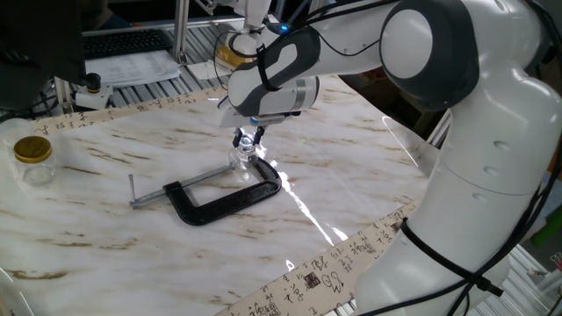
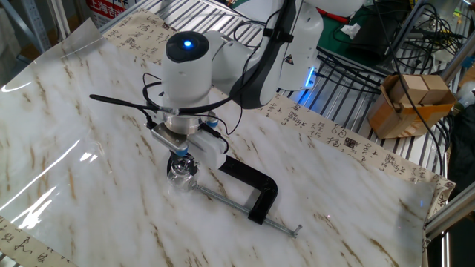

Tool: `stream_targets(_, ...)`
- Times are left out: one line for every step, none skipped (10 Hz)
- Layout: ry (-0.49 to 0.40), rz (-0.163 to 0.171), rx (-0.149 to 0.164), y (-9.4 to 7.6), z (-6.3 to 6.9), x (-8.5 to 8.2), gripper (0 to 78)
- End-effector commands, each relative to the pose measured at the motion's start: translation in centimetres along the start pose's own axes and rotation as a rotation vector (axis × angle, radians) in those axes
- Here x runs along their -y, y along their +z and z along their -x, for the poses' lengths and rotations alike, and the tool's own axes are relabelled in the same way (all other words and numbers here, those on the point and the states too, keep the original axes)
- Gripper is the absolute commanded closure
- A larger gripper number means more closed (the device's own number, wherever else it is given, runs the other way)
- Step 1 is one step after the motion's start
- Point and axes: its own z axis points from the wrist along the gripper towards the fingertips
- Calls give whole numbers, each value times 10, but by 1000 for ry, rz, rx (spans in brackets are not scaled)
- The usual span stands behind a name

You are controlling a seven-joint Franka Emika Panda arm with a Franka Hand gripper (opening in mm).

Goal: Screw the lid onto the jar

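A tiny clear glass jar (image 1: 240, 158) (image 2: 179, 176) stands on the marble table, next to the jaw end of a black C-clamp (image 1: 230, 196) (image 2: 252, 190). My gripper (image 1: 247, 141) (image 2: 182, 159) points straight down right over the jar. Its fingers are shut on the small silvery lid (image 1: 247, 144) (image 2: 183, 162), which sits at the jar's mouth. The lid shows between the fingers in both views.
A larger clear jar with a gold lid (image 1: 33, 158) stands at the table's far left edge. A cardboard box (image 2: 410, 101) sits off the table. Paper strips with writing (image 1: 334, 272) line the table edges.
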Motion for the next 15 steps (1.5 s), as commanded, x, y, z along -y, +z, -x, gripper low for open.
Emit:
stream_targets(-4, -1, 1, -2, 0, 3, 761)
stream_targets(-8, -1, 2, -2, 0, 4, 761)
stream_targets(-13, 1, 3, -1, 0, 7, 761)
stream_targets(-11, 3, 4, 0, -1, 8, 761)
stream_targets(-9, 4, 3, 0, -1, 8, 761)
stream_targets(-4, 5, 3, 0, -1, 7, 761)
stream_targets(1, 8, 2, -1, -2, 6, 761)
stream_targets(6, 8, 0, -3, -2, 5, 761)
stream_targets(11, 9, -1, -3, -3, 3, 761)
stream_targets(13, 9, -1, -3, -3, 3, 761)
stream_targets(12, 12, 1, -1, -3, 3, 761)
stream_targets(11, 16, 2, 0, -3, 3, 761)
stream_targets(11, 17, 5, 1, -3, 2, 761)
stream_targets(13, 18, 7, 2, -3, 2, 761)
stream_targets(13, 18, 8, 2, -3, 2, 761)
